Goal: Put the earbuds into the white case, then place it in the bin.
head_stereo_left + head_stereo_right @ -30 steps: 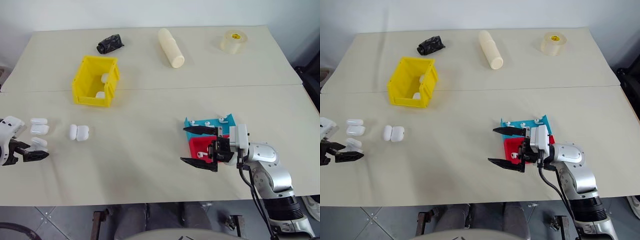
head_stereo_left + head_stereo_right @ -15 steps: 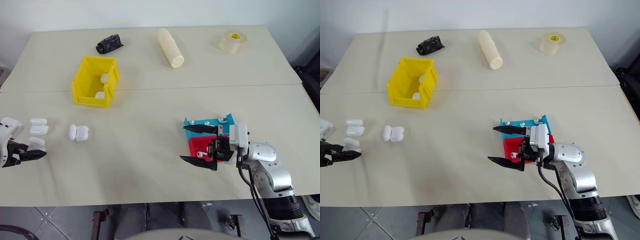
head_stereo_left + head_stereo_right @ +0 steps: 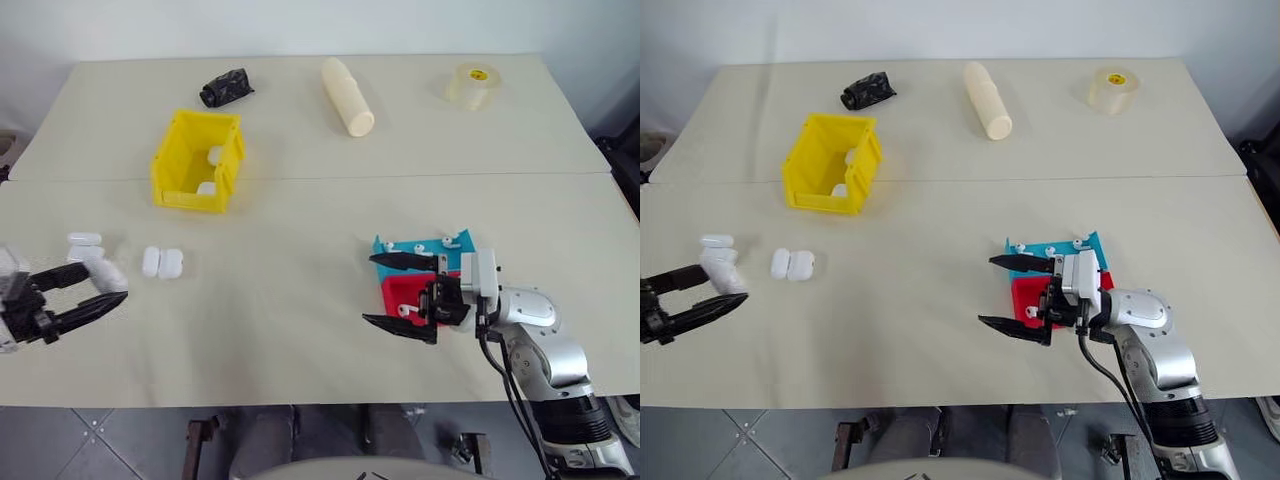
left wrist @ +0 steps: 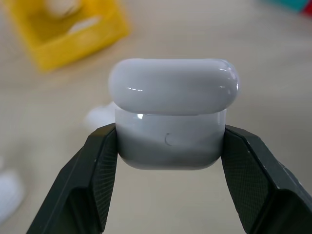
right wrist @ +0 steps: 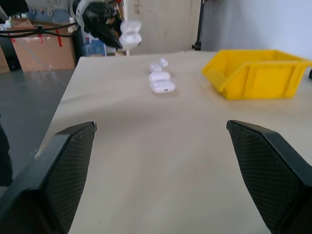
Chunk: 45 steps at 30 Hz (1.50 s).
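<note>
A: We began with the cream table (image 3: 300, 300), two tops butted together along a seam. What sat on it?

B: The biggest thing was the yellow bin (image 3: 196, 163), on the far left part just behind the seam; we saw two white cases lying inside it. Behind it lay a crumpled black bag (image 3: 225, 87), to its right a cream cylinder (image 3: 347, 82), and a roll of clear tape (image 3: 470, 85) near the far right corner.

A: And nearer to us?

B: The blue tray (image 3: 425, 252) and the red tray (image 3: 408, 294) lay touching on the right, with earbuds (image 3: 447, 240) on the blue one and one on the red.

A: What did we note of the right gripper (image 3: 402, 294)?

B: It hung level in front of the trays, pointing to the left, its two black fingers spread wide with nothing between them.

A: The left gripper (image 4: 168, 146)?

B: It was closed on the white case (image 4: 171, 113). In the left wrist view the two fingers pressed the lower body from either side and the lid was open. In the head views the case was lifted off the table near the left edge.

A: Anything left there?

B: An open case, its lid and body side by side, and one more case (image 3: 83, 239) just behind the held one.
</note>
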Motion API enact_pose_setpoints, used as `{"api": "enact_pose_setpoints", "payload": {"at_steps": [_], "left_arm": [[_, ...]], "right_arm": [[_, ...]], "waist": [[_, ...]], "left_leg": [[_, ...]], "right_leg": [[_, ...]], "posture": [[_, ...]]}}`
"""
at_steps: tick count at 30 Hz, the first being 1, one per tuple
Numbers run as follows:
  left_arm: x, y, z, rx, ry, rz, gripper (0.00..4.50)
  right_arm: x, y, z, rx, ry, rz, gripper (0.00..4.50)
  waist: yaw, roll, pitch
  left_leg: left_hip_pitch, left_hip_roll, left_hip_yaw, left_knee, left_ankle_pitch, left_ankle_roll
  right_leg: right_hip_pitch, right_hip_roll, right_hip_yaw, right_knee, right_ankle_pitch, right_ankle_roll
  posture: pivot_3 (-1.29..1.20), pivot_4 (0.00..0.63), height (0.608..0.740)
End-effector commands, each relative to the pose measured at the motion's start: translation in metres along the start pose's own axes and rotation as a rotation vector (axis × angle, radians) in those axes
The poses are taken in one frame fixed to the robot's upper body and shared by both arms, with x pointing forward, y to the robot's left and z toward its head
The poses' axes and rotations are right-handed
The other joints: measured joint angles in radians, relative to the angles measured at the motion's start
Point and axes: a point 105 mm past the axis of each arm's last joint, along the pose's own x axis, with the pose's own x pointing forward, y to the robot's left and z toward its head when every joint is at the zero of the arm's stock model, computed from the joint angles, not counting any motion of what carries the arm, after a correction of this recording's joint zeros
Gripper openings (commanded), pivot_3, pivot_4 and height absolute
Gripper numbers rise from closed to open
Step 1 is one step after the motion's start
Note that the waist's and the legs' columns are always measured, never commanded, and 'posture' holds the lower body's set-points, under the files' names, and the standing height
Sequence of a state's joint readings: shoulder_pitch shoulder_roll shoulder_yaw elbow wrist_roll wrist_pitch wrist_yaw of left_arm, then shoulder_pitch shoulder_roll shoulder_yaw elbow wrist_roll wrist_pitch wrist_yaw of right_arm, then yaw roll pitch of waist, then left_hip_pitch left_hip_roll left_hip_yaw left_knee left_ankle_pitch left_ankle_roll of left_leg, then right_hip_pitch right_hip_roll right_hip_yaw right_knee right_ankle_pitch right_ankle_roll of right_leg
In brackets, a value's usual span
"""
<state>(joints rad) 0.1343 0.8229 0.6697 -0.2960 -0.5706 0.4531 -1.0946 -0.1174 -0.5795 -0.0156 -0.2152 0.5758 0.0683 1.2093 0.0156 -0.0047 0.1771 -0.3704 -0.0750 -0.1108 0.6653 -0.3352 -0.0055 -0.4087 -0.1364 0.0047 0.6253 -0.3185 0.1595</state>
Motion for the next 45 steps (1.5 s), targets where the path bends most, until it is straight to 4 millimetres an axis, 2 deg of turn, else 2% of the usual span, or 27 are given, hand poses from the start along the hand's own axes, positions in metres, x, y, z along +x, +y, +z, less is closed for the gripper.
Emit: {"api": "enact_pose_setpoints", "payload": {"at_steps": [1, 5, 9, 15, 21, 27, 35, 40, 45], "left_arm": [[0.048, -0.042, 0.028, 0.040, -0.194, -0.177, 2.78], [0.094, -0.074, 0.030, 0.077, -0.334, -0.311, 2.78], [0.132, -0.103, 0.029, 0.083, -0.455, -0.439, 2.78], [0.168, -0.141, 0.026, 0.072, -0.599, -0.587, 2.78], [0.181, -0.147, 0.027, 0.067, -0.650, -0.599, 2.78], [0.182, -0.136, 0.030, 0.119, -0.676, -0.583, 2.78], [0.174, -0.133, 0.031, 0.140, -0.715, -0.639, 2.78], [0.170, -0.133, 0.025, 0.140, -0.712, -0.651, 2.78], [0.169, -0.136, 0.029, 0.139, -0.725, -0.651, 2.78]], "right_arm": [[-0.020, -0.002, 0.012, -0.059, 0.029, -0.046, 4.50], [-0.042, -0.003, 0.016, -0.085, 0.080, -0.184, 4.50], [-0.074, 0.012, 0.018, -0.080, 0.184, -0.293, 4.50], [-0.128, 0.033, 0.022, -0.083, 0.357, -0.460, 4.50], [-0.156, 0.037, 0.026, -0.077, 0.465, -0.515, 4.50], [-0.141, 0.019, 0.018, 0.030, 0.653, -0.432, 4.50], [-0.112, -0.017, 0.021, -0.002, 0.909, -0.165, 4.50], [-0.100, -0.024, 0.011, -0.062, 1.055, -0.034, 4.50], [-0.098, -0.028, 0.001, -0.113, 1.161, 0.019, 4.50]], "waist": [[0.007, 0.000, 0.000], [0.008, -0.001, -0.001], [0.008, 0.000, -0.001], [0.012, 0.001, -0.002], [0.008, 0.001, -0.003], [0.010, 0.001, -0.003], [0.012, 0.002, -0.003], [0.010, 0.001, -0.003], [0.010, 0.001, -0.003]], "left_leg": [[0.000, 0.000, 0.000, 0.001, 0.000, 0.000], [0.000, 0.001, 0.002, 0.001, 0.000, 0.000], [0.000, 0.001, 0.005, 0.001, 0.000, 0.000], [0.002, 0.000, 0.010, 0.001, 0.000, 0.001], [0.003, 0.000, 0.010, 0.001, -0.001, 0.001], [0.003, 0.001, 0.010, 0.002, 0.000, 0.001], [0.001, 0.002, 0.009, 0.002, 0.000, 0.002], [-0.001, 0.001, 0.008, 0.003, -0.001, 0.002], [-0.001, 0.002, 0.008, 0.003, -0.001, 0.002]], "right_leg": [[0.000, 0.000, 0.000, 0.000, 0.000, 0.000], [0.000, 0.002, 0.000, 0.001, 0.001, 0.001], [0.000, 0.003, 0.001, 0.001, 0.001, 0.001], [0.001, 0.004, 0.002, -0.003, 0.002, 0.002], [0.001, 0.005, 0.003, -0.003, 0.002, 0.003], [0.001, 0.004, 0.004, -0.003, 0.002, 0.003], [0.000, 0.004, 0.002, -0.004, 0.003, 0.003], [0.000, 0.002, 0.001, -0.005, 0.003, 0.003], [-0.001, 0.003, 0.001, -0.005, 0.003, 0.004]], "posture": [[0.00, 0.150, 0.740], [0.00, 0.150, 0.740], [0.00, 0.150, 0.740], [0.00, 0.150, 0.740], [0.00, 0.150, 0.740], [0.00, 0.150, 0.740], [0.00, 0.150, 0.740], [0.00, 0.150, 0.740], [0.00, 0.150, 0.740]]}}
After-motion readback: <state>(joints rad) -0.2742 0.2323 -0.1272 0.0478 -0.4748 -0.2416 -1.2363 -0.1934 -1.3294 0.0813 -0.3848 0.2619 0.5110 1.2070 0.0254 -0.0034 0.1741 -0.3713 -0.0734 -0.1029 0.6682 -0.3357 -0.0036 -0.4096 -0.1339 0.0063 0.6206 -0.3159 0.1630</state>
